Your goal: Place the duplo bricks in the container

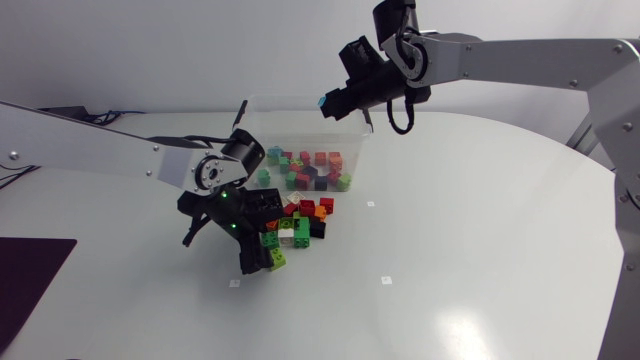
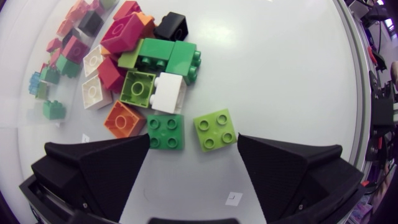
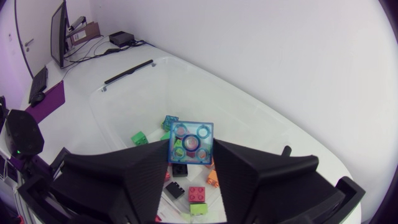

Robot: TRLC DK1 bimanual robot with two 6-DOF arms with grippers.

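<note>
Our left gripper (image 2: pixel 193 146) over near edge of brick pile (image 1: pixel 300 222) on table (image 1: pixel 480 250). Container (image 1: pixel 290 112) behind pile, more bricks (image 1: pixel 312 172) in it. Our right gripper (image 3: pixel 191 150) above container, one brick (image 3: pixel 191 140) squeezed between its fingers.

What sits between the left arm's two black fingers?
A dark green brick and a lime brick, side by side at the gap's mouth; left wrist view shows it.

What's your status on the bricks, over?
Right gripper shut on translucent blue duplo brick, above the container. Left gripper open, lime brick just ahead of it, beside the pile. Nothing blocking.
</note>
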